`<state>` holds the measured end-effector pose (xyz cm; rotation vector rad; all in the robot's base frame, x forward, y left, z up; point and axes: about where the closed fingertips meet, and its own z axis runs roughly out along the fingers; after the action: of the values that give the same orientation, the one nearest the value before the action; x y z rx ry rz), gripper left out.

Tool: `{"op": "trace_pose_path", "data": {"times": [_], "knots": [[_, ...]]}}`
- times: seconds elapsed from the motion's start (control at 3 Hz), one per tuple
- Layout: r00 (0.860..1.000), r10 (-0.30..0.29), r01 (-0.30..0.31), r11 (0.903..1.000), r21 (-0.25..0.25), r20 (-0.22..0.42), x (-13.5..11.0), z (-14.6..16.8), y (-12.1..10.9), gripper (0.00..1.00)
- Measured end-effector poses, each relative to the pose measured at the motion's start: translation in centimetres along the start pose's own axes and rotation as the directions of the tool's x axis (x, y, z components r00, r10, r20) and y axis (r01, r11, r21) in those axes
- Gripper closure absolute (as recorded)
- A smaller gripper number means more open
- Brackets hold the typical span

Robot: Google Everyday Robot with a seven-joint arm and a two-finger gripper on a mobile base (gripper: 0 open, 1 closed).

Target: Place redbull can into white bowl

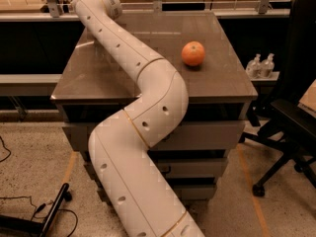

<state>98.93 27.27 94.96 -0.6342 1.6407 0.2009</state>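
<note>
My white arm [148, 88] rises from the bottom of the view, bends over the table's front edge and reaches to the table's far left corner. Its wrist end [96, 1] lies there. The gripper is beyond that wrist end at the far left corner and hidden by it. The redbull can and the white bowl are both out of view. If they are at that far corner, the arm covers them.
An orange [193, 53] sits on the right side of the brown table [217, 83]. A black office chair [291, 117] stands to the right. Two small clear bottles [260, 65] sit on a ledge beside the table. Cables and a black bar [49, 216] lie on the floor at left.
</note>
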Motion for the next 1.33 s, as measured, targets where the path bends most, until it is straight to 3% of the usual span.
{"op": "trace_pose_path", "data": {"times": [0.67,1.33], "knots": [[0.997,0.046,-0.047,0.9989,0.006,0.061,-0.9,-1.0,-2.7,1.00],[0.995,0.041,-0.040,0.9991,-0.010,0.093,-2.6,-2.6,-4.3,1.00]]}}
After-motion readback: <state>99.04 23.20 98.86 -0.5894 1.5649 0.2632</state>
